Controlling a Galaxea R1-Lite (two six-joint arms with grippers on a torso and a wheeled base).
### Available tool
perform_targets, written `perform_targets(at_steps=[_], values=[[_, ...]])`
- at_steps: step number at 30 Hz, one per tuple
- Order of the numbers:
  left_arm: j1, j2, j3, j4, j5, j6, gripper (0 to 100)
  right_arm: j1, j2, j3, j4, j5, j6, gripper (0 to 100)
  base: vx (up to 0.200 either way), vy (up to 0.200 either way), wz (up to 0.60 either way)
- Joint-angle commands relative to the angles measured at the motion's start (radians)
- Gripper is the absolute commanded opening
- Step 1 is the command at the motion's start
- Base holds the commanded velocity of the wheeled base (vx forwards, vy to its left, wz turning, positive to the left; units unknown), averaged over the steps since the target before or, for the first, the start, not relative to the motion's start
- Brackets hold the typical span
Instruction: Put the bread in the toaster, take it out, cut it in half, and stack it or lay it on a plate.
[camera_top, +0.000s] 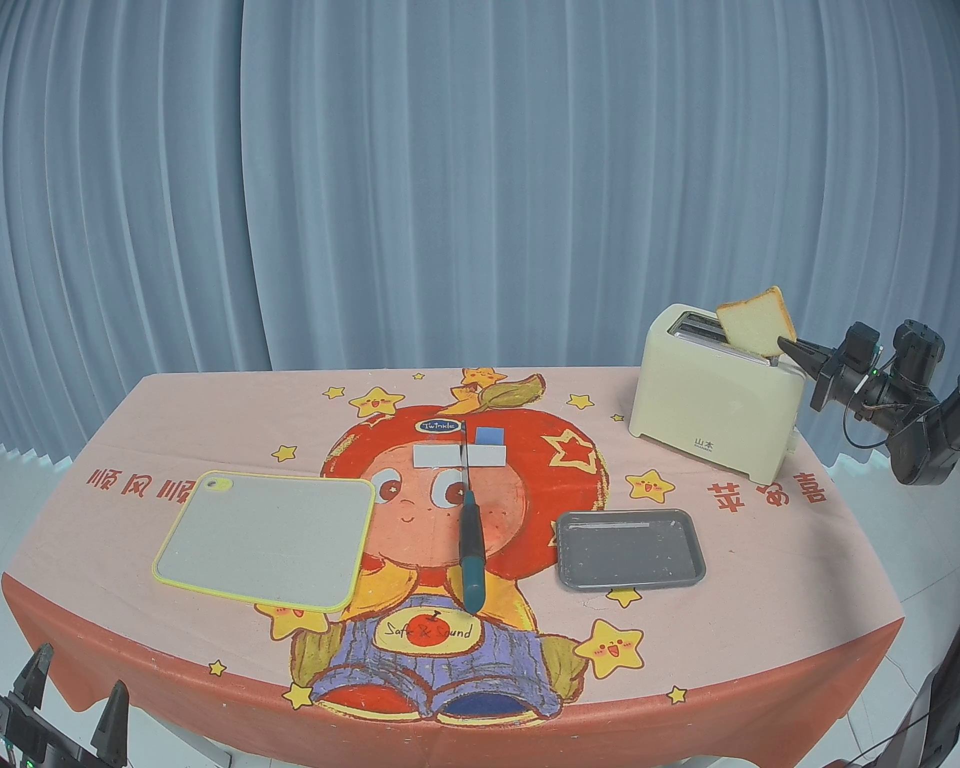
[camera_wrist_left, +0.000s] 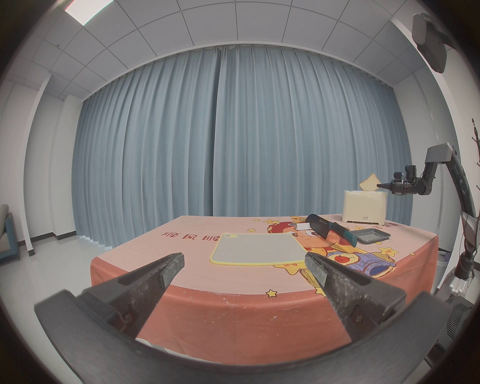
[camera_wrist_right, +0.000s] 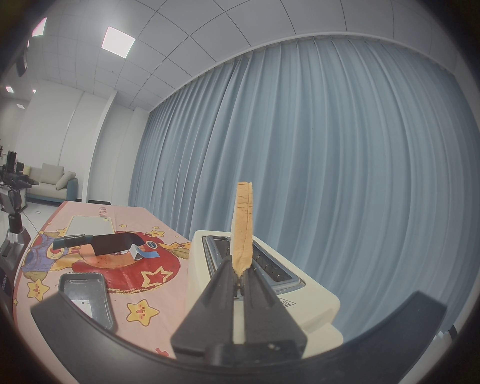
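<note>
A slice of bread (camera_top: 757, 321) stands upright above the near slot of the cream toaster (camera_top: 712, 395) at the table's right rear. My right gripper (camera_top: 790, 349) is shut on the slice's lower corner; the wrist view sees the bread (camera_wrist_right: 243, 227) edge-on, pinched between the fingertips (camera_wrist_right: 226, 272) over the toaster (camera_wrist_right: 260, 285). A teal-handled knife (camera_top: 470, 535) lies at the table's centre, its blade propped on a white holder (camera_top: 459, 455). The green-rimmed cutting board (camera_top: 268, 537) lies to the left and the grey plate (camera_top: 630, 548) to the right. My left gripper (camera_wrist_left: 244, 270) hangs open off the table's front left corner.
The table carries an orange cartoon cloth (camera_top: 220, 420), and a blue curtain (camera_top: 450, 180) hangs close behind it. Bare cloth lies between the plate and the toaster. From the left wrist view the board (camera_wrist_left: 257, 248), the knife (camera_wrist_left: 330, 229) and the plate (camera_wrist_left: 371, 235) sit in a row.
</note>
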Motion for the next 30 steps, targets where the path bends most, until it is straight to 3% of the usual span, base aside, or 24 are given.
perform_targets(at_steps=[1, 10, 11, 30], values=[[0.000, 0.000, 0.018, 0.000, 0.000, 0.000, 100, 0.002, -0.002, 0.006, -0.002, 0.000, -0.002, 0, 0.000, 0.000, 0.00], [0.000, 0.000, 0.018, 0.000, 0.000, 0.000, 100, 0.005, -0.004, 0.008, -0.001, 0.000, -0.002, 0, 0.000, 0.000, 0.00], [0.000, 0.000, 0.018, 0.000, 0.000, 0.000, 100, 0.005, -0.004, 0.008, -0.001, 0.000, -0.002, 100, 0.000, 0.000, 0.00], [0.000, 0.000, 0.018, 0.000, 0.000, 0.000, 100, 0.017, -0.011, 0.005, -0.016, 0.000, 0.006, 100, 0.000, 0.000, 0.00]])
